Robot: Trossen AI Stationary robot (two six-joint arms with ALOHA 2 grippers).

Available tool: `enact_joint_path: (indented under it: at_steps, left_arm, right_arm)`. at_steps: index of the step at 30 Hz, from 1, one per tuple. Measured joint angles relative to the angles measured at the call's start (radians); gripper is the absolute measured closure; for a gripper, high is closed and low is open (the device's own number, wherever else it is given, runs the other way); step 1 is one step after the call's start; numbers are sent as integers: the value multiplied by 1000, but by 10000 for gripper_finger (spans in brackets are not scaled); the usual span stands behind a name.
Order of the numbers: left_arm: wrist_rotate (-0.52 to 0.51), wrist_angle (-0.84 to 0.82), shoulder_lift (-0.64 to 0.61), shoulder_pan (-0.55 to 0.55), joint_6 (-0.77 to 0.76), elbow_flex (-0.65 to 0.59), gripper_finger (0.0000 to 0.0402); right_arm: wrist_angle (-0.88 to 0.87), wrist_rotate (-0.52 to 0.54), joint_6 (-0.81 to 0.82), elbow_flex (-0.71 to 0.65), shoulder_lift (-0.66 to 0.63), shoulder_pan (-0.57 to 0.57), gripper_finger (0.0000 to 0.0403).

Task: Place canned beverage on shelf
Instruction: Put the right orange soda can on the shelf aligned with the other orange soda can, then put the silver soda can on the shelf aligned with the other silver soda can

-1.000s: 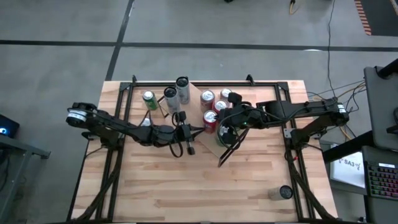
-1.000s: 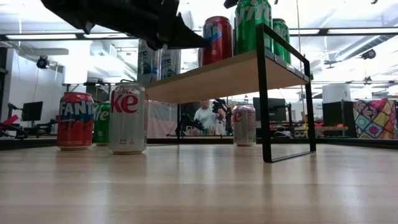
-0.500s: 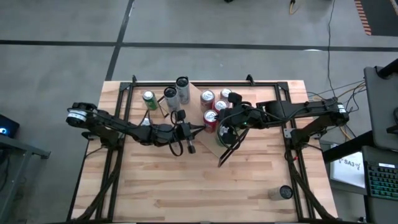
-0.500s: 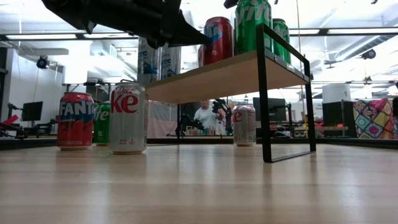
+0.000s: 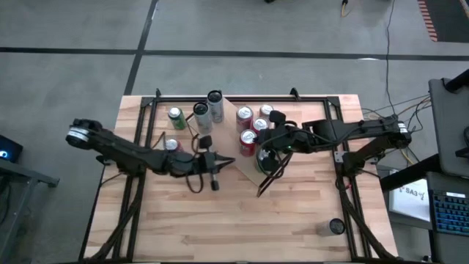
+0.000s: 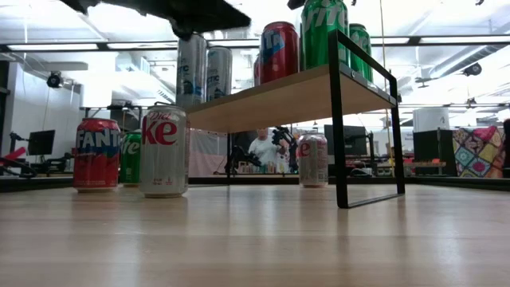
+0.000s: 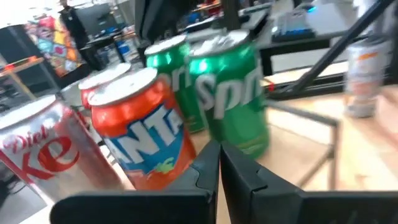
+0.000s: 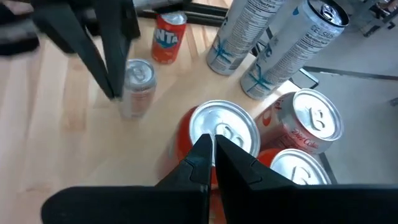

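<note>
**Both claws empty among the cans, none picked up yet**

On the left of the overhead view, the left claw [image 5: 213, 170] hangs over the worktop [image 5: 242, 227] with its fingers pressed together, holding nothing. Its wrist camera looks closely at an orange Fanta can [image 7: 144, 134], with a silver Diet Coke can [image 7: 43, 155] to one side and two green Sprite cans [image 7: 231, 93] to the other. From table height, other loose cans stand on the worktop beside the shelf [image 6: 295, 94], a light-wood board on black end frames.

Tall silver cans [image 6: 203, 73], a red can [image 6: 279, 49] and green cans already stand on the shelf.

To the right, the right claw [image 5: 265, 155] is also fully closed and empty. Its wrist camera shows it poised just above the top of a red can [image 8: 224, 134]; whether the fingertips touch the lid is hard to tell.

In my judgement the task is between cans: a beverage must be chosen next. The left claw would need to spread its fingers, reach around a can on the worktop, close, then lift it onto a free part of the shelf.
</note>
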Motion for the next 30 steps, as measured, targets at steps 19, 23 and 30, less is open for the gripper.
enact_joint_path:
  at_steps: [19, 23, 30]
  left_arm:
    - [5, -789, -460, -134, -670, 0, 401]
    - [93, -875, -464, -149, -800, 0, 401]
    - [187, -888, -368, -178, -838, 34, 401]
  right_arm:
    - [-9, 26, 147, 77, -2, 208, 394]
    - [-38, 26, 199, 77, -2, 251, 394]
    - [-137, 24, 293, 77, -2, 309, 394]
